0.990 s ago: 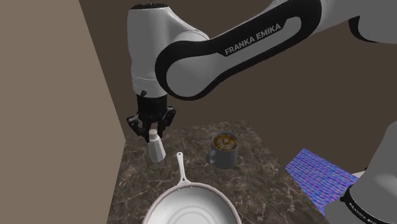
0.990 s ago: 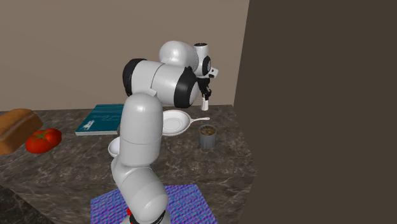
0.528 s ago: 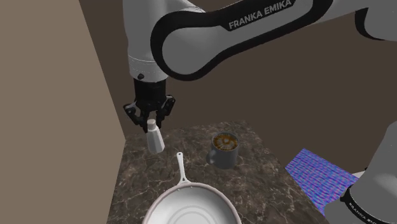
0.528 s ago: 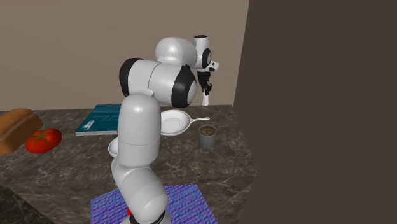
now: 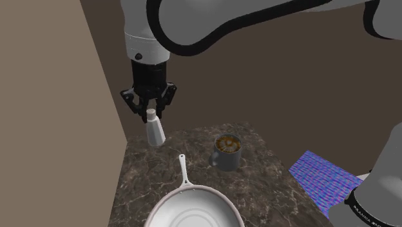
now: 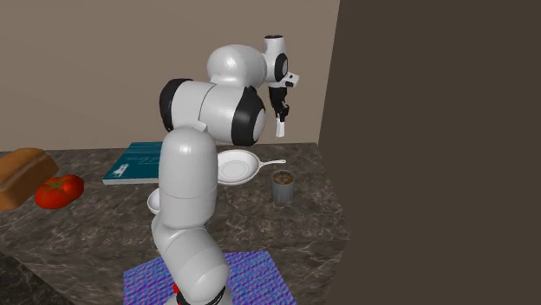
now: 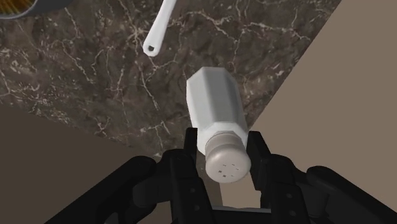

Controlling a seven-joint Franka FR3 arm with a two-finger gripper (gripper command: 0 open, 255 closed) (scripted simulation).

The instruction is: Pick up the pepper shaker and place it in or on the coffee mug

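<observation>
The pincer (image 5: pixel 151 115) is clamped on the shaker (image 5: pixel 154 131) just under its cap. The shaker hangs tilted below it, off the counter (image 5: pixel 270 174) and over the counter's corner. A wall (image 5: pixel 96 97) stands close beside. Below and aside, the mug (image 5: pixel 227 153) holds brown liquid, next to a pan (image 5: pixel 193 206).

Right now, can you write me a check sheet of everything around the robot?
Surface: dark stone-look counter.
Job's things: white shaker in the air above the counter, cap up; grey mug standing on the counter, something brown inside.
Clutter: white pan, blue-purple cloth, teal book, tomato, bread.
Tool: shut on the shaker, just below its cap.
Cables: nothing seen.
Surroundings: brown walls.
</observation>
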